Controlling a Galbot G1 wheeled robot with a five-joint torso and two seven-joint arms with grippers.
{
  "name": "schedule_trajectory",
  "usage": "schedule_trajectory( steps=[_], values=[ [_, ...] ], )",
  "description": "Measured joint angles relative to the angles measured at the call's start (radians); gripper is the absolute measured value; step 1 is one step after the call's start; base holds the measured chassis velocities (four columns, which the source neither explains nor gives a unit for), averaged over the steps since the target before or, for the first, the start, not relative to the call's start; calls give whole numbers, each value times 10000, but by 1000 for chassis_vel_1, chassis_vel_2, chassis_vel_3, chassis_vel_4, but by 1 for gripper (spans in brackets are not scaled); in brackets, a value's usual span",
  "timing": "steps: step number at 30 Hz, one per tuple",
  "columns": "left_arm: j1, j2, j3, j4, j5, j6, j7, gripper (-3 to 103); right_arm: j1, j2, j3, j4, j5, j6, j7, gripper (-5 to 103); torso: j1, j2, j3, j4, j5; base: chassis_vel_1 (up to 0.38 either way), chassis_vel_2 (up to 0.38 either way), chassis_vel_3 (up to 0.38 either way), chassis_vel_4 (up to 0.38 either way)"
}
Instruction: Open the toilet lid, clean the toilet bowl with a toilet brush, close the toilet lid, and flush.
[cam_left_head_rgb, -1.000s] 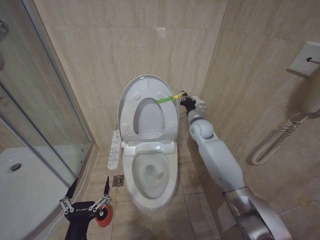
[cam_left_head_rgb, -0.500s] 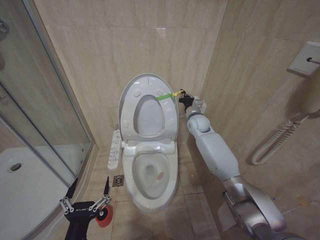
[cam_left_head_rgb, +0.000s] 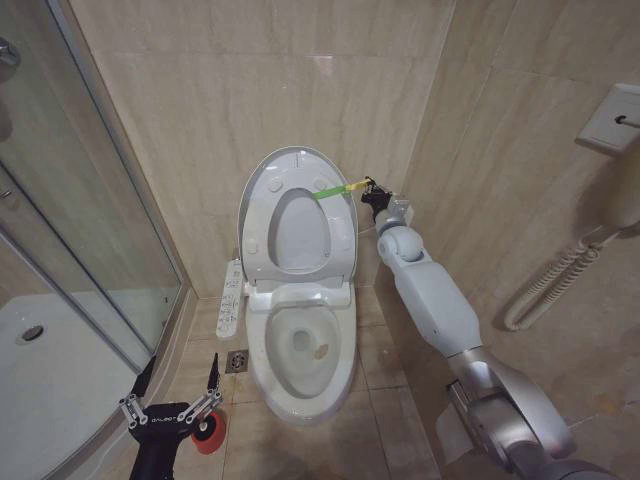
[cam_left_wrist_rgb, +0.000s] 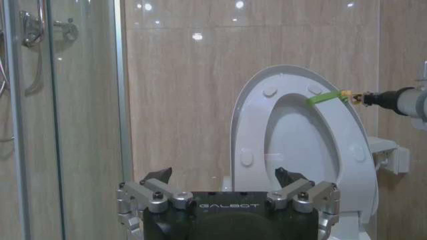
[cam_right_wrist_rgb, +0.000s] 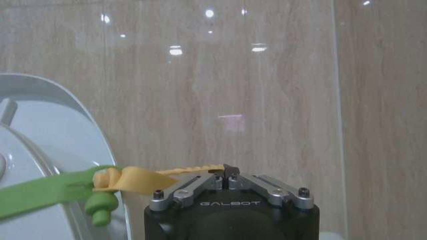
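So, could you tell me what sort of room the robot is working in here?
A small tiled bathroom: a toilet bowl with its toilet lid raised against the wall, a glass shower enclosure on the left, and a floor drain.

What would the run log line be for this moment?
toilet lid: raised | right tool: shut on strap | left tool: open, low, idle

Hidden or cut-off items
Red cup holder (cam_left_head_rgb: 209, 437) partly covered by the left gripper (cam_left_head_rgb: 178, 383); toilet lid (cam_right_wrist_rgb: 40, 165) cropped at the right wrist view's edge.
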Motion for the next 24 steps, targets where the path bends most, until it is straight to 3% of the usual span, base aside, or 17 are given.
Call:
schedule_trajectory(
  steps=[13,24],
  values=[
    [0,0,0,0,0,0,0,100,178,34,-38,-125,43,-97,95,1,0,0,1,-3,0,0,0,0,0],
    [0,0,0,0,0,0,0,100,-667,-447,-145,1117,317,-532,246,-2,0,0,0,-4,0,0,0,0,0]
  ],
)
